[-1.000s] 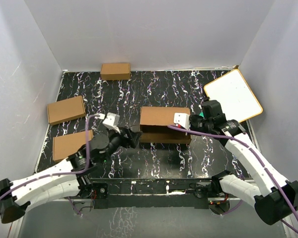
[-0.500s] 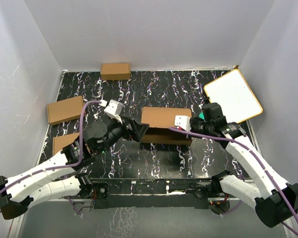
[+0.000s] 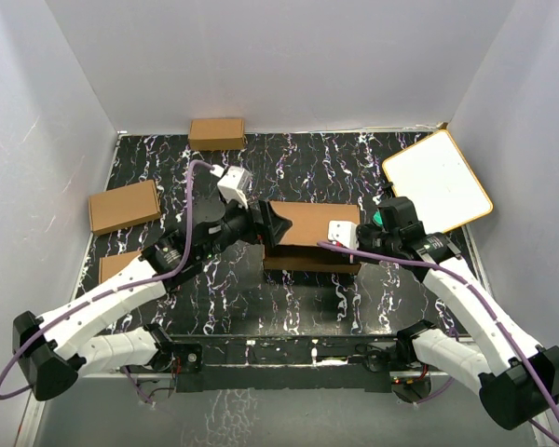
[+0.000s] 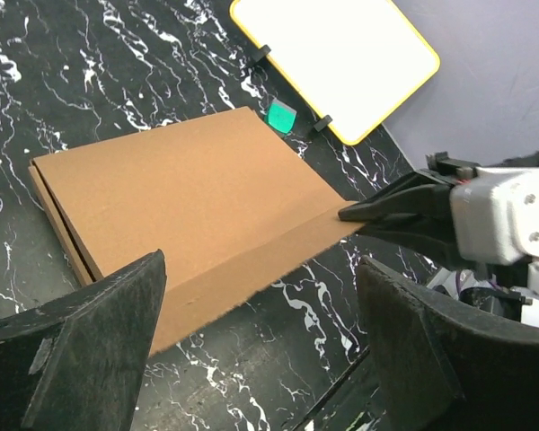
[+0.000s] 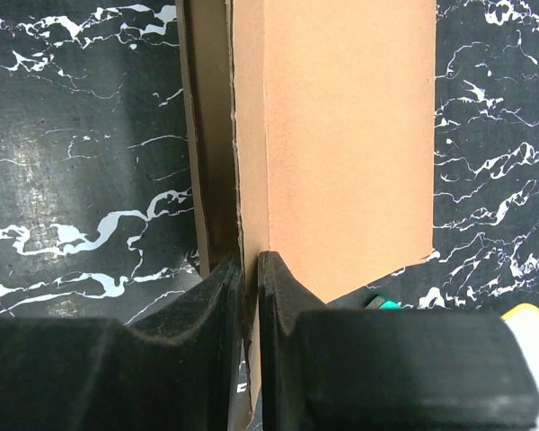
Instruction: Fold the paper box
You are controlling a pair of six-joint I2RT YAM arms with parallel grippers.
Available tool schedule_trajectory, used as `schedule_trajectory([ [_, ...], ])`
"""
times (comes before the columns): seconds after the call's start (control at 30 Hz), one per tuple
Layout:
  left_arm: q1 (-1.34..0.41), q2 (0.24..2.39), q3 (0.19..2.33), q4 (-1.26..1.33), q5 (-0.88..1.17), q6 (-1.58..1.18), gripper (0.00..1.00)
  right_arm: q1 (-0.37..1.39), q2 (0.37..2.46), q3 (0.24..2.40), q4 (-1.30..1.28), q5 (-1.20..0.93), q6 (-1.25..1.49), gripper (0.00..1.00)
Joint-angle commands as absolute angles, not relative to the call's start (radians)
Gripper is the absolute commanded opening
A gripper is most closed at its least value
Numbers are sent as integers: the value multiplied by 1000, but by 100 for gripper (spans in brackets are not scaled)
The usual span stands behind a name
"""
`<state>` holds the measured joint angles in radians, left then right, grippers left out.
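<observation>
Paper box (image 3: 309,220) is judged largely formed; lid tucking outstanding. Its lid edge is pinched by right gripper (image 5: 250,269); left gripper (image 3: 268,226) is spread, empty.

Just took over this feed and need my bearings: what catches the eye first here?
The brown paper box sits at the centre, the right end effector shut on its right edge. The left end effector hangs wide open at the box's left end. A white board with a yellow rim lies at the far right.
</observation>
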<state>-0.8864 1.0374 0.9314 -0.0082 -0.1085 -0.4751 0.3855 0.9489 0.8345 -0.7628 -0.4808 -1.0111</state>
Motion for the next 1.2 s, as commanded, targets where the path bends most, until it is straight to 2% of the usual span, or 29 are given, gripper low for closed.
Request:
schedule_trajectory([
  [0.0, -808, 1068, 952, 31, 59, -546, 83, 388, 926, 831, -752, -514, -996, 16],
  [0.23, -792, 1147, 939, 58, 130, -565, 80, 388, 922, 824, -753, -517, -997, 19],
  [0.4, -780, 1187, 911, 57, 146, -571, 74, 388, 914, 815, -766, -526, -1001, 36],
  [0.57, -767, 1221, 880, 57, 164, -573, 69, 388, 901, 815, -781, -544, -994, 45],
  [0.77, -758, 1243, 850, 75, 183, -584, 68, 380, 893, 854, -820, -622, -968, 63],
  [1.0, -754, 1237, 837, 70, 176, -586, 68, 330, 902, 892, -797, -752, -870, 67],
  [1.17, -750, 1212, 834, 48, 144, -578, 69, 228, 944, 913, -724, -881, -734, 67],
])
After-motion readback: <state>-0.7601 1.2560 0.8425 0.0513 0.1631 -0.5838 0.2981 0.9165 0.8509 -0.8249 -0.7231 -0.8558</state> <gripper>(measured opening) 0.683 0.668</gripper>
